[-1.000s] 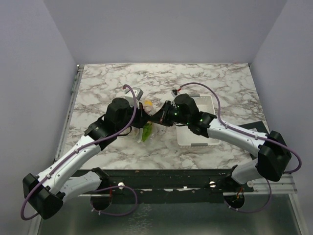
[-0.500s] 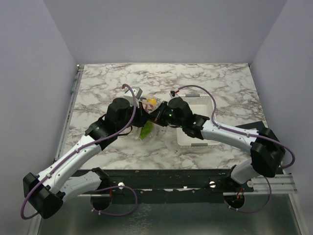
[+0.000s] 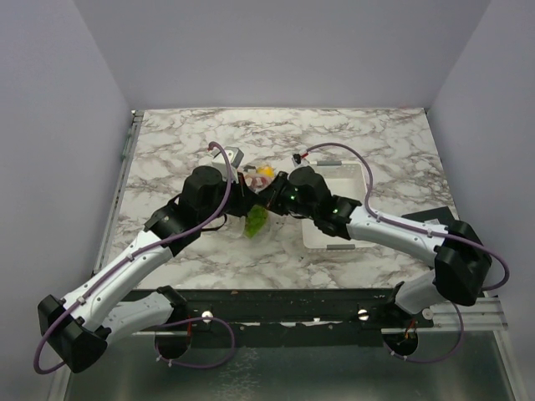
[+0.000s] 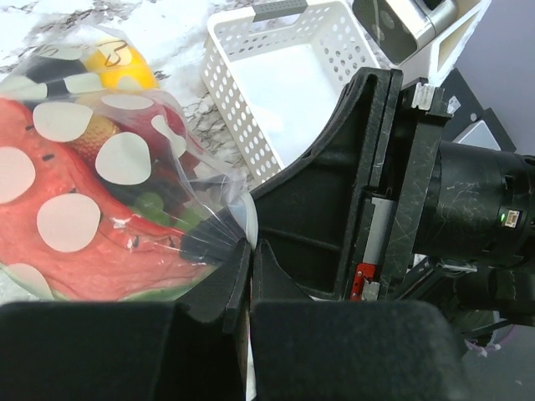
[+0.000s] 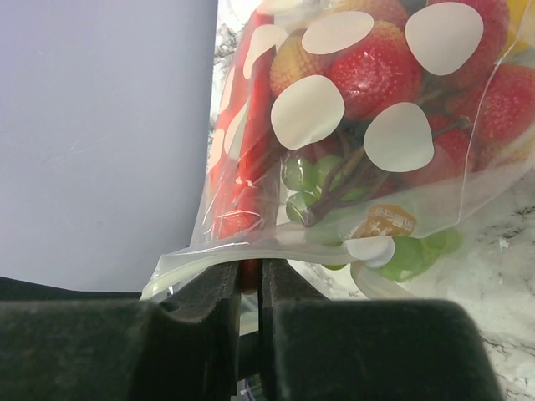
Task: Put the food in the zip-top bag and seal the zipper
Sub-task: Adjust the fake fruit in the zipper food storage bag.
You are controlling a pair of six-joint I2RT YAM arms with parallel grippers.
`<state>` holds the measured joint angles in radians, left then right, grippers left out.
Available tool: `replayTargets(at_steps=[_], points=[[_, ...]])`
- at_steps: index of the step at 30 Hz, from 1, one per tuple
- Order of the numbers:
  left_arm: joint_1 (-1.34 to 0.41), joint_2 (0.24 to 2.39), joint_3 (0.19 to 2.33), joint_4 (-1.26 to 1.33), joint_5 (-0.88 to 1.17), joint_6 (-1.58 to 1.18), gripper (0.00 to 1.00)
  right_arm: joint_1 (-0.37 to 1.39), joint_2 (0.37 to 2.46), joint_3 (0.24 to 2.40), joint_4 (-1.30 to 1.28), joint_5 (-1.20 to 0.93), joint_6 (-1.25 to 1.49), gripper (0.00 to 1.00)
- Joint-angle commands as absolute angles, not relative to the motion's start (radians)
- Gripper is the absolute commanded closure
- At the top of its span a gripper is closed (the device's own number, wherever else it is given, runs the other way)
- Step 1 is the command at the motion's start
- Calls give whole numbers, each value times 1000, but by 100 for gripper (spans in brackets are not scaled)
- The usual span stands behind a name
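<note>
The zip-top bag point(image 3: 256, 209) hangs between my two grippers at mid-table, clear with white dots. Inside it the food shows: watermelon slice point(image 4: 84, 251), yellow pepper point(image 4: 125, 71), strawberries point(image 5: 376, 71), green grapes point(image 5: 305, 180) and a green piece point(image 3: 255, 220). My left gripper point(image 4: 250, 252) is shut on a corner of the bag point(image 4: 92, 167), the film bunched at its tips. My right gripper point(image 5: 251, 271) stands with only a thin slit between its jaws, and the whitish zipper point(image 5: 276, 244) lies pinched across its tips. The two grippers are almost touching.
A white slotted basket point(image 3: 326, 241) sits on the marble table just right of the bag, partly under my right arm; its wall point(image 4: 238, 125) and inside show in the left wrist view. Grey walls enclose the table on three sides.
My right gripper has slid left along the bag's mouth toward the left gripper, and its jaws have eased slightly. The bag has shifted a little right and up, and the yellow piece still shows.
</note>
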<state>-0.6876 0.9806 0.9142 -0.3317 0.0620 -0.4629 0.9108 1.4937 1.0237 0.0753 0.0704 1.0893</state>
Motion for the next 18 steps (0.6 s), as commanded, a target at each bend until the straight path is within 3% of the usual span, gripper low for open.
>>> replayTargets(at_steps=[1,7,18], points=[[-727,945,989,-333,128,-489,100,900,1441,1029,81,158,1013,83],[-727,948,1027,-374,90,-483,100,900,1377,1018,36,96,936,64],[-727,956,1092,-443,65,-471,100,900,1227,994,-133,79,798,62]])
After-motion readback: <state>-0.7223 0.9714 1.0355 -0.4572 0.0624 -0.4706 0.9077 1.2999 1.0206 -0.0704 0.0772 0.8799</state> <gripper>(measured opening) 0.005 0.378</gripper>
